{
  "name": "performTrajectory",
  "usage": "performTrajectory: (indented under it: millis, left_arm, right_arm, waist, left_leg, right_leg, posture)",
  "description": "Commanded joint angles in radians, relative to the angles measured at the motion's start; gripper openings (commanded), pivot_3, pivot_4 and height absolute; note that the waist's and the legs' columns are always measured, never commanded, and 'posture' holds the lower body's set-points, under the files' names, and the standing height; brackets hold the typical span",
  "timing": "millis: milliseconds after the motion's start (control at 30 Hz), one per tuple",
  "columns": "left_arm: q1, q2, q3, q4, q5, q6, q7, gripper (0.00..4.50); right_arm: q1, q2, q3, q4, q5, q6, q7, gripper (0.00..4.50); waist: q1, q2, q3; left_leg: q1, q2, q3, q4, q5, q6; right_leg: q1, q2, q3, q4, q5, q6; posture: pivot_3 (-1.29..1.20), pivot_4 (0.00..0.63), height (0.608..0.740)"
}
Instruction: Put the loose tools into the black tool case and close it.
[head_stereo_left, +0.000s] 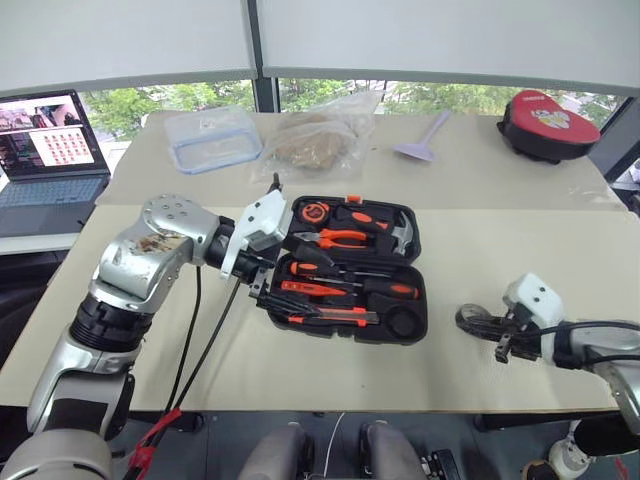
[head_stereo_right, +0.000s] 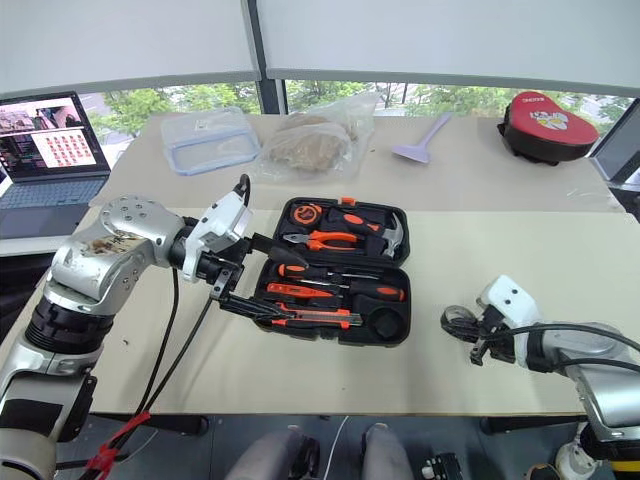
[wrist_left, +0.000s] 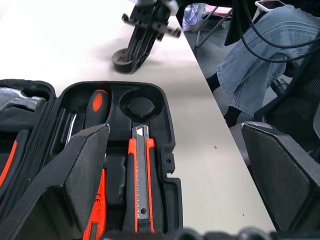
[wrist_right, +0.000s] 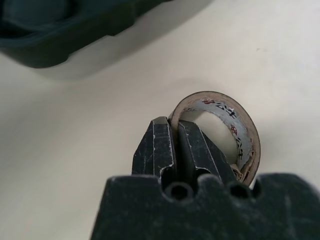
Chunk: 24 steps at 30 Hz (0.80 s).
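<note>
The black tool case (head_stereo_left: 424, 262) lies open in the middle of the table. In its recesses lie orange-handled pliers, a hammer, black-and-orange screwdrivers (head_stereo_left: 345, 290) and the utility knife (wrist_left: 141, 175). A round recess (wrist_left: 140, 106) beside the knife holds nothing. My left gripper (wrist_left: 175, 127) is open at the case's left end, with one finger (wrist_left: 75, 170) over the screwdrivers and the other past the front rim. To the right of the case, my right gripper (wrist_right: 172, 122) is shut on the wall of the small grey tape roll (wrist_right: 240, 135), which is moving with it.
A laptop (head_stereo_left: 45, 150) stands at the far left. Along the back are a clear food container (head_stereo_left: 212, 138), a plastic bag (head_stereo_left: 315, 140), a purple scraper (head_stereo_left: 425, 140) and a red-and-black pouch (head_stereo_left: 548, 122). A person's legs in jeans (wrist_left: 260, 55) are beside the table.
</note>
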<state>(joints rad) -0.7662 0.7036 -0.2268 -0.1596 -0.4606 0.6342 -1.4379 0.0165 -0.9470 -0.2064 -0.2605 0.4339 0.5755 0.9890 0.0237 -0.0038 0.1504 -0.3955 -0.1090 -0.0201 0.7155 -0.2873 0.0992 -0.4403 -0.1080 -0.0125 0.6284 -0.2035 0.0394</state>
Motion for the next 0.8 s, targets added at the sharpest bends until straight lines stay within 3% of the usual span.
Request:
performTrajectory:
  millis: [33, 333, 533, 800]
  left_arm:
    - [-0.012, 0.006, -0.025, -0.003, 0.023, -0.048, -0.02, 4.5]
    - [-0.02, -0.006, -0.054, 0.018, 0.054, -0.089, -0.024, 4.5]
    - [-0.016, 0.003, -0.048, 0.014, 0.06, -0.088, -0.025, 4.5]
    - [-0.015, 0.004, -0.045, 0.025, 0.067, -0.094, -0.017, 4.5]
  right_arm:
    - [-0.057, -0.027, -0.053, -0.166, 0.139, 0.078, 0.042, 0.03]
    - [-0.212, 0.073, 0.22, -0.249, 0.06, 0.129, -0.07, 0.03]
    - [-0.22, 0.065, 0.319, -0.208, -0.029, 0.106, -0.078, 0.03]
    - [-0.186, 0.036, 0.316, -0.244, -0.013, 0.107, -0.032, 2.81]
  waist:
    - [-0.004, 0.0, 0.0]
    - [-0.005, -0.001, 0.0]
    - [-0.004, -0.001, 0.0]
    - [-0.004, -0.001, 0.0]
  left_leg:
    - [0.0, 0.0, 0.0, 0.0, 0.0, 0.0]
    - [0.0, 0.0, 0.0, -0.001, 0.0, 0.0]
    - [0.0, 0.0, 0.0, -0.001, 0.0, 0.0]
    - [0.0, 0.0, -0.001, -0.001, 0.0, 0.0]
  right_leg:
    - [0.0, 0.0, 0.0, 0.0, 0.0, 0.0]
    - [-0.001, -0.001, 0.0, 0.0, 0.0, 0.0]
    - [-0.001, 0.0, -0.001, 0.0, 0.0, 0.0]
    - [-0.001, 0.0, -0.001, 0.0, 0.0, 0.0]
  posture:
    - [0.0, 0.15, 0.722]
    - [0.0, 0.15, 0.722]
    - [0.0, 0.15, 0.722]
    - [0.0, 0.15, 0.722]
